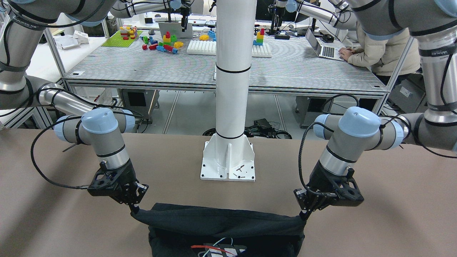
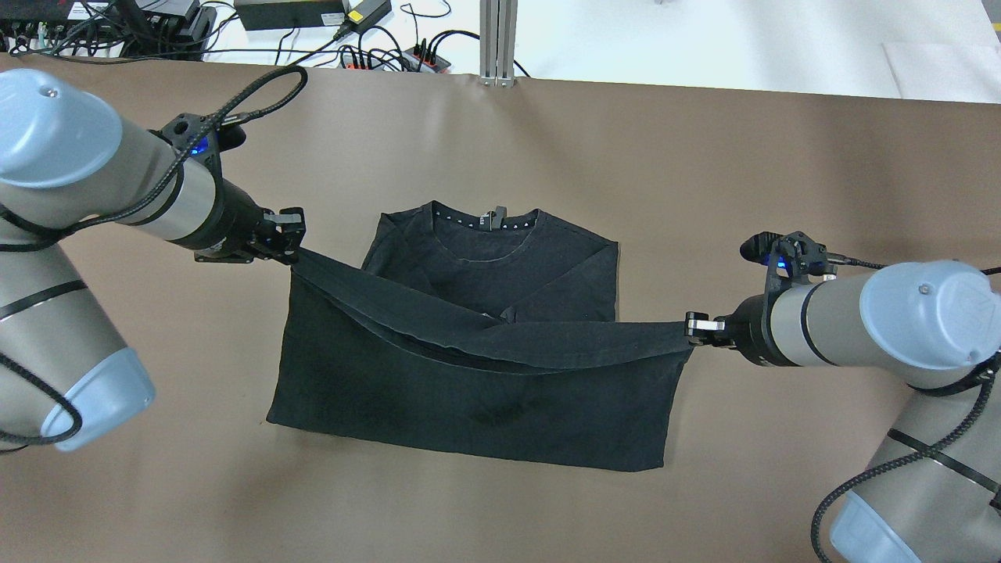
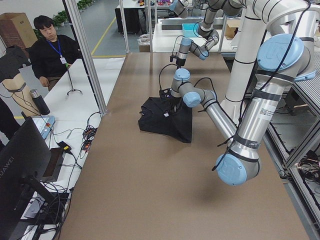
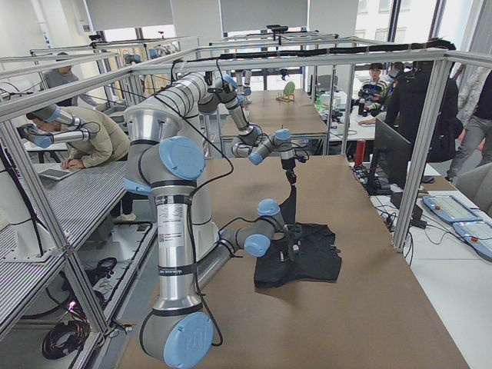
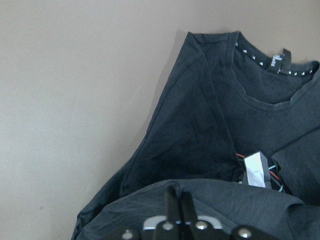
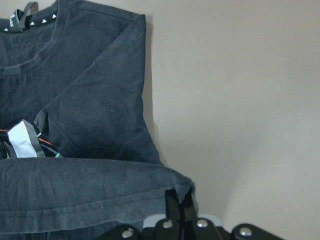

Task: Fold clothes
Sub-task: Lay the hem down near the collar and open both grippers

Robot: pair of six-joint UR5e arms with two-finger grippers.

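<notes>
The clothes (image 2: 469, 399) are a black T-shirt lying on the brown table, collar (image 2: 486, 224) toward the far edge. Its near hem is lifted and stretched as a taut band between both grippers, above the shirt's middle. My left gripper (image 2: 291, 249) is shut on the hem's left corner. My right gripper (image 2: 692, 331) is shut on the right corner. In the left wrist view the fingers (image 5: 172, 200) pinch the fabric (image 5: 200, 135); the right wrist view shows the same with its fingers (image 6: 172, 206) and the cloth (image 6: 90, 190). From the front, the raised edge (image 1: 221, 219) hangs between the left gripper (image 1: 303, 214) and the right gripper (image 1: 135, 208).
The white pillar's base (image 1: 228, 162) stands bolted on the table behind the shirt. A white print with red and blue lines is on the shirt under the raised hem. Cables and power strips (image 2: 367, 47) run along the far edge. A person (image 1: 378, 50) works at a laptop beyond.
</notes>
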